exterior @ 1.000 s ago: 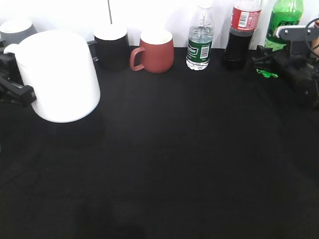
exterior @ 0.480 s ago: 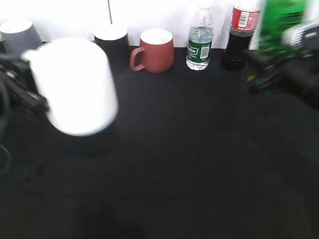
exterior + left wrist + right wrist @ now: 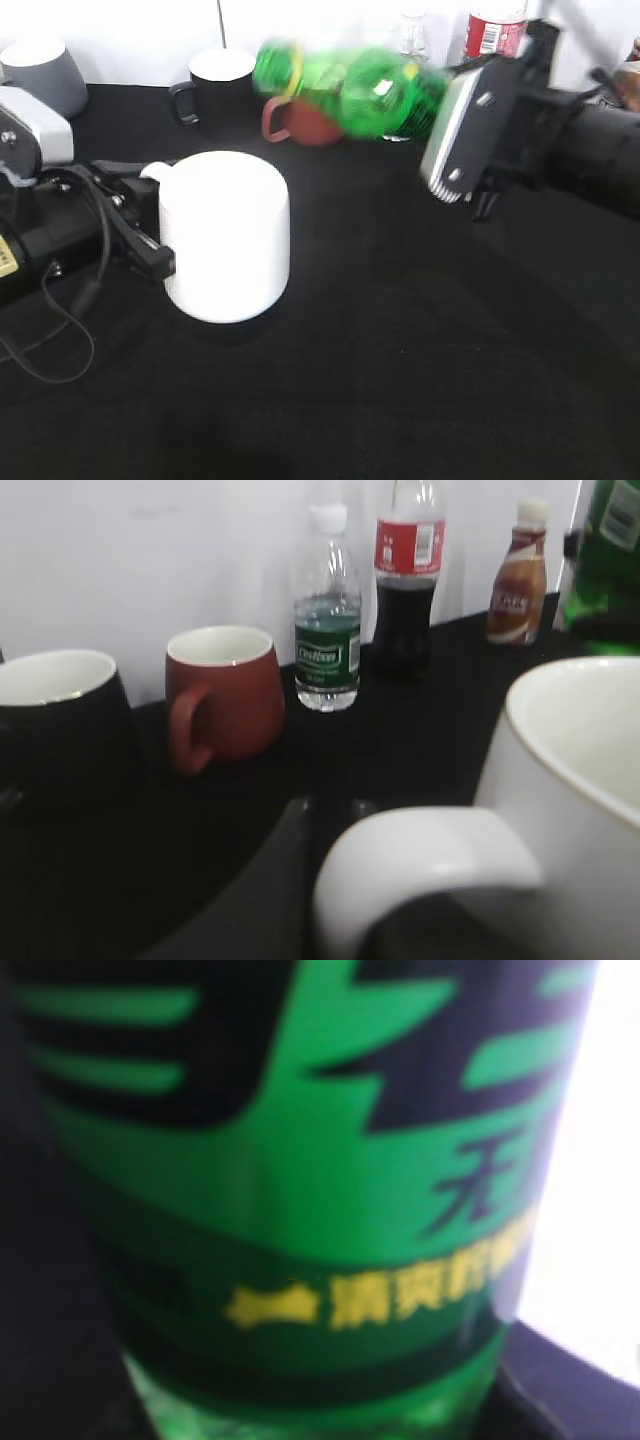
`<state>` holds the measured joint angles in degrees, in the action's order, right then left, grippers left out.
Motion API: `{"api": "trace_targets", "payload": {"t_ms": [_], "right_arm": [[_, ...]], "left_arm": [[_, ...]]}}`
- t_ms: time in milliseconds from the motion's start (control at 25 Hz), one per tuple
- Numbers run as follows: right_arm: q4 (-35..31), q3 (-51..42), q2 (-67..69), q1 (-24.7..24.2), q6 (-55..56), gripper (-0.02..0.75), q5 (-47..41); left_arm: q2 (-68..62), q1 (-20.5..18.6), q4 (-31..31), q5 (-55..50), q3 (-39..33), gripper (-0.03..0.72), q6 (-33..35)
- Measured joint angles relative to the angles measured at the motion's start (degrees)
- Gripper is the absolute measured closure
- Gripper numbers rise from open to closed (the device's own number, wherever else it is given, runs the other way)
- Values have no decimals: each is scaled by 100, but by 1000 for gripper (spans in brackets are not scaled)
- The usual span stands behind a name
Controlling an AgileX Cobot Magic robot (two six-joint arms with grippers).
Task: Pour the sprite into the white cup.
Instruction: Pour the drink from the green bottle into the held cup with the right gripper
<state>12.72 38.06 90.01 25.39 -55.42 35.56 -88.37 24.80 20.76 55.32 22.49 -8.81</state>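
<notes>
The white cup [image 3: 228, 235] is held upright above the black cloth, left of centre. My left gripper [image 3: 150, 225] is shut on its loop handle [image 3: 420, 865]; the cup's open rim [image 3: 580, 740] shows in the left wrist view. The sprite [image 3: 350, 90] is held in the air, tipped almost level, with its yellow neck ring pointing left, behind and above the cup. My right gripper [image 3: 432, 100] is shut on the bottle's body. The green label [image 3: 300, 1210] fills the right wrist view and hides the jaws. The sprite also shows at the top right of the left wrist view [image 3: 610, 550].
Along the back stand a grey mug [image 3: 45, 75], a black mug [image 3: 215, 85], a red mug [image 3: 305, 120] partly behind the sprite, a water bottle [image 3: 327, 630], a cola bottle [image 3: 495, 30] and a small brown bottle [image 3: 520, 575]. A cable [image 3: 70, 320] trails from the left arm.
The white cup moved right and down toward the table's middle. The sprite was lifted from the back right, carried left and tipped from upright to nearly level.
</notes>
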Motion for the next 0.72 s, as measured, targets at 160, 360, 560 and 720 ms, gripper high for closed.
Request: {"api": "trace_targets", "payload": {"t_ms": [160,360,560,720], "right_arm": [[140,373,386,0,-611,333,-14],[208,461,435,0,-1426,341,233],[346,482,435,0,-2067,341,377],[423,482,435,0,-2197,342,522]], "left_arm": [[-23,0,-6,-3,66,620,40],[-23,0,-48,-422,71,620,128],[-23,0,-53,-592,71,620,141],[-23,0,12,-612,71,620,141]]}}
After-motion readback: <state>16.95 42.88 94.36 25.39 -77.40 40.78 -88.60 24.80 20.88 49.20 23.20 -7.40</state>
